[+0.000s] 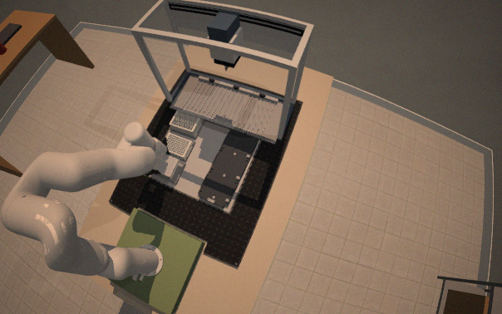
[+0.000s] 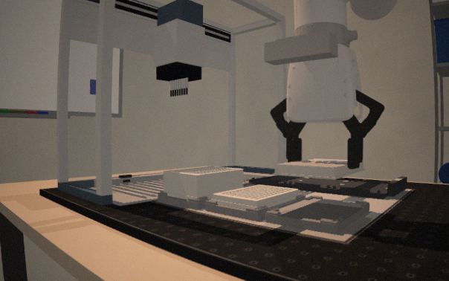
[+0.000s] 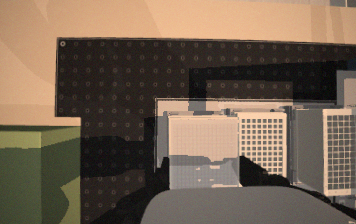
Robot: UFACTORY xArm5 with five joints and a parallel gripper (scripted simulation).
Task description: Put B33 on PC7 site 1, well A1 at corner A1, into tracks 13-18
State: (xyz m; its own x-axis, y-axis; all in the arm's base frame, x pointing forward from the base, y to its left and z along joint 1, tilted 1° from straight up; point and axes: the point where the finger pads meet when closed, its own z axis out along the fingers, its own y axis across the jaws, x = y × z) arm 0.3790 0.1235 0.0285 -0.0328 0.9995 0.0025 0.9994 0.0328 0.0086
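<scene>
My gripper is shut on B33 and holds it level, clear above nest S1, which stands empty. B33 is a pale, low plate; its labels cannot be read. B38 sits in the middle nest. B83, a taller block, sits in the nest nearest the rails. The dark carrier PC7 lies on the apron in front of the rails, with no plate on it. The track numbers are unreadable.
The instrument's frame stands around the rails, with a pipetting head hanging above them. The pale apron lies between the nests and PC7. The green block is at the arm's base.
</scene>
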